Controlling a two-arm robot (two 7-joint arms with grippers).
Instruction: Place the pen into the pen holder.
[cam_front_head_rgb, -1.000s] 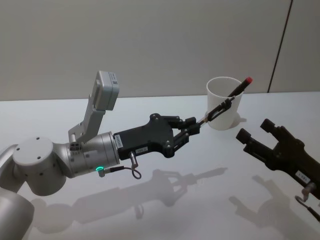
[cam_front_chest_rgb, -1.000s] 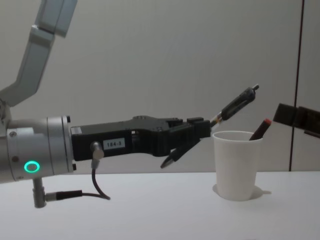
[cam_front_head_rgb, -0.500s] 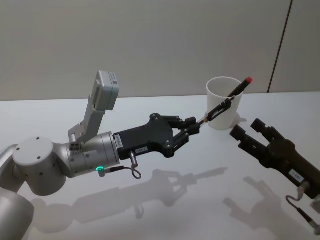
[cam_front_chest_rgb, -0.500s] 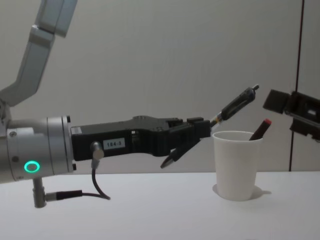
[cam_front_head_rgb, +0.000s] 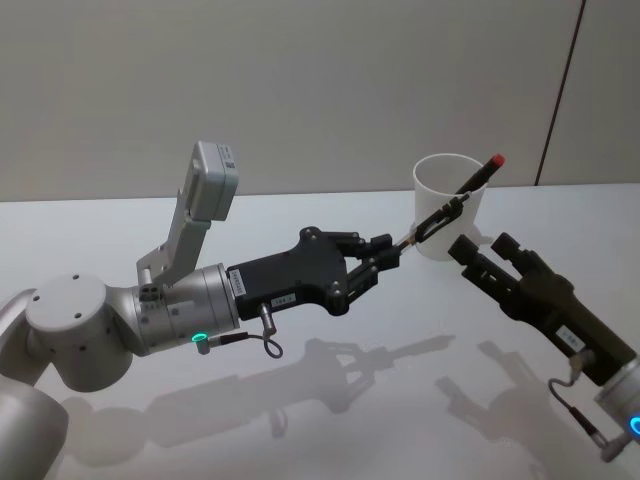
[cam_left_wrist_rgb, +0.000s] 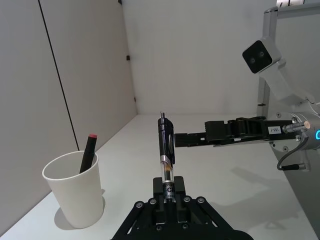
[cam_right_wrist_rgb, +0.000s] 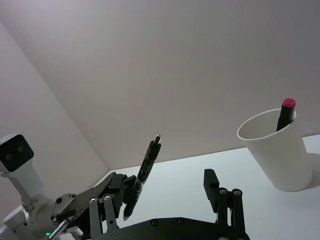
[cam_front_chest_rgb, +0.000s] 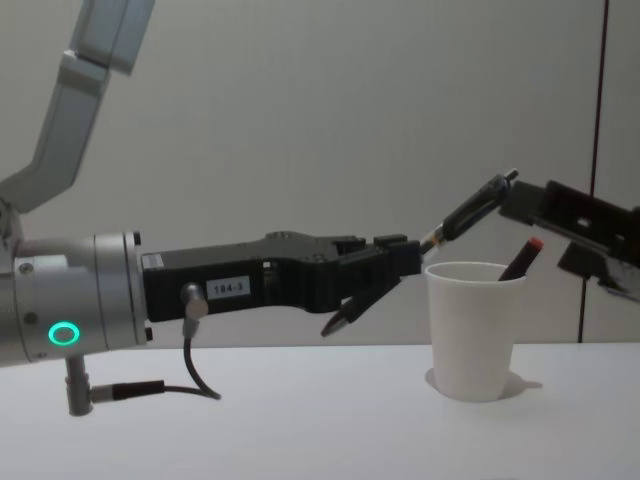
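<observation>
1. A white table (cam_front_head_rgb: 300, 215) stands before a plain grey wall. Far right is the tapered white paper cup (cam_front_head_rgb: 440, 243), with a red-capped dark marker (cam_front_head_rgb: 484, 172) leaning inside.
2. The left gripper (cam_front_head_rgb: 395, 248) pinches the black, clear-barrelled pen (cam_front_head_rgb: 437, 218), which slants up at the cup's left rim.
3. Best to lift the pen over the rim, tilt it steeper, and release it clear of the marker.
4. The left arm reaches rightward, nearly level. The right gripper (cam_front_head_rgb: 485, 248), jaws apart and empty, hovers at the cup's near right.

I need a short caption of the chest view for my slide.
Left gripper holds the pen tilted upward near the pen holder; the open right gripper hovers close by.
</observation>
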